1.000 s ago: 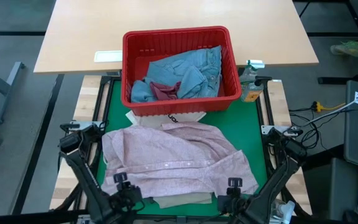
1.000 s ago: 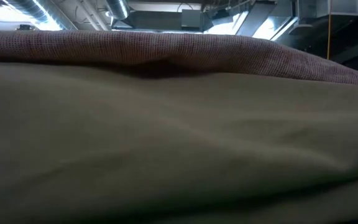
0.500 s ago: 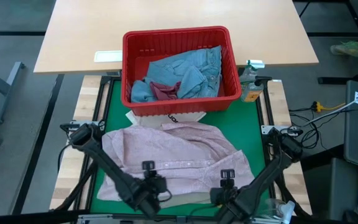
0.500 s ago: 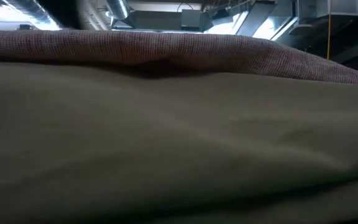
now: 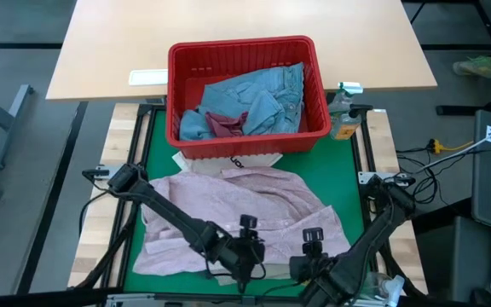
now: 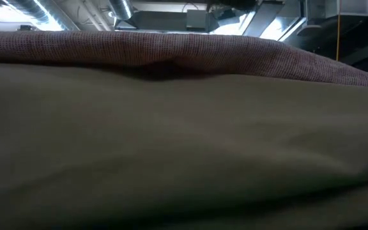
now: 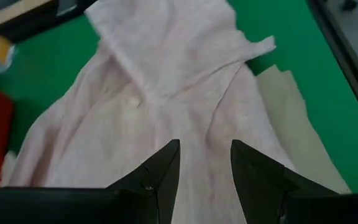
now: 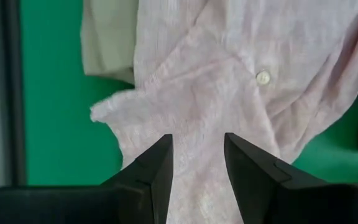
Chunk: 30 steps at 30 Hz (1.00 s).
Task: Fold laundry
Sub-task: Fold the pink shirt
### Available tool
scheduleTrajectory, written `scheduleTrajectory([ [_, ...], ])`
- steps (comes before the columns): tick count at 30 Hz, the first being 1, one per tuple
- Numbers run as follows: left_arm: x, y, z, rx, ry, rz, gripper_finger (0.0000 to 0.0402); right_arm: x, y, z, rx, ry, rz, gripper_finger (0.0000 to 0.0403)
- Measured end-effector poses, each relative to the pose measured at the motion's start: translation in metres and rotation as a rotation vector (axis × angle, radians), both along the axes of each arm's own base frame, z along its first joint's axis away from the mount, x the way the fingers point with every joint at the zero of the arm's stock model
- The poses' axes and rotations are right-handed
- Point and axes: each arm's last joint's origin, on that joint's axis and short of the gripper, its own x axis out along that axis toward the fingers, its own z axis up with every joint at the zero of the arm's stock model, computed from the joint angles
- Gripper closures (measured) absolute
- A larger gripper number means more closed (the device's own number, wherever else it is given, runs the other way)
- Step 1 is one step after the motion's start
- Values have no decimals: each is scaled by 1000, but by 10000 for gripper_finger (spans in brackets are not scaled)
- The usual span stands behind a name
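Swung inward over the pink top, left pincer hovers parted and empty beside right pincer, likewise parted.

We count one pink shirt spread on one green mat, one beige garment under it, one red basket holding one pair of jeans and one reddish item, and two arms.
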Motion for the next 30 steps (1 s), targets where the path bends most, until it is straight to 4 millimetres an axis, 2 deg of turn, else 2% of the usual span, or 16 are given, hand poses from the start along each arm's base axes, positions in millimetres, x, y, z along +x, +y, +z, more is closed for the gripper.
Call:
scheduleTrajectory([
  [10,25,5,-44,86,29,-42,264,5,3,42,81,-135,48,259],
  [17,33,19,-51,110,35,11,268,5,3,50,89,-168,48,259],
  [21,34,21,-51,111,34,17,303,5,3,50,96,-162,49,259],
  [26,33,20,-51,112,39,16,384,5,3,50,97,-161,50,259],
  [30,34,21,-51,76,27,61,393,5,3,50,96,-161,49,259],
])
